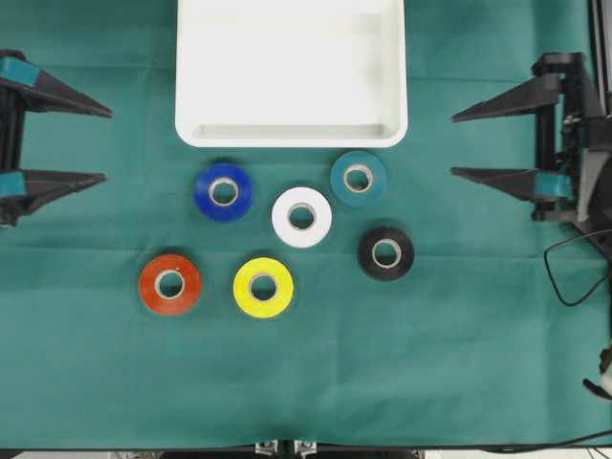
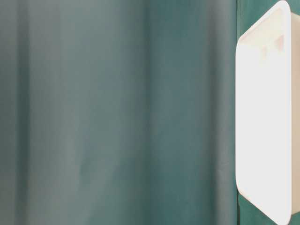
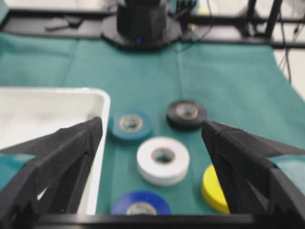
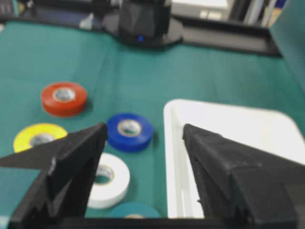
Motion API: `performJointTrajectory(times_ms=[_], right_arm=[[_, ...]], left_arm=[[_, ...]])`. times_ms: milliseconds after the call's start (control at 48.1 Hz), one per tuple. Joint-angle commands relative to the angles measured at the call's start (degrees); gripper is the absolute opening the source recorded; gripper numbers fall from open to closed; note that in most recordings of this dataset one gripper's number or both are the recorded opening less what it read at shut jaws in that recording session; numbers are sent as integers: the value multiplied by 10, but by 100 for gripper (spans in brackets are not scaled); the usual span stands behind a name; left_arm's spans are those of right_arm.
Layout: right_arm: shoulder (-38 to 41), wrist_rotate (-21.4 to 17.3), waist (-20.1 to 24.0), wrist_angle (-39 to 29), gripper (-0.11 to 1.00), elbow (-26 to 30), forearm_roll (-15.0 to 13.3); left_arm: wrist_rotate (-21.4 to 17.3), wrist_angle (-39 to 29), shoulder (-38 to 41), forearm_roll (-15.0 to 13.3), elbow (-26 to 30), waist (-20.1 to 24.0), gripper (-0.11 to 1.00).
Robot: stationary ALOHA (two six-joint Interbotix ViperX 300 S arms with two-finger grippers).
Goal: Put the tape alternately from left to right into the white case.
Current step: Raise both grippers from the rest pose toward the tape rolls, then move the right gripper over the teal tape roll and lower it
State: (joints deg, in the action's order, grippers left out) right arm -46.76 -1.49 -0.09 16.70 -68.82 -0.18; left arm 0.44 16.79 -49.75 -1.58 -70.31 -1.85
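The white case sat empty at the top centre of the overhead view on the green-covered bench, with six tape rolls lying flat below it: blue roll, teal roll, white roll, black roll, red roll and yellow roll. The left end effector at the left edge and the right end effector at the right edge both stood spread wide, gripping nothing. The rolls looked light, stiff and smooth-sided; pinching one across its outer rim, or through the core hole, seemed the surest hold.
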Motion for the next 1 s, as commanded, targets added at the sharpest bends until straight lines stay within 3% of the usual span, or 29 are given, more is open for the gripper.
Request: performJointTrajectory(times_ms=[0, 291, 978], right_arm=[[26, -4, -1, 3, 76, 23, 1], [86, -37, -1, -37, 76, 60, 0], [258, -53, 0, -130, 75, 172, 1]], left_arm=[[4, 3, 20, -1, 11, -1, 63], [46, -25, 54, -2, 28, -1, 63], [49, -136, 178, -1, 97, -2, 62]])
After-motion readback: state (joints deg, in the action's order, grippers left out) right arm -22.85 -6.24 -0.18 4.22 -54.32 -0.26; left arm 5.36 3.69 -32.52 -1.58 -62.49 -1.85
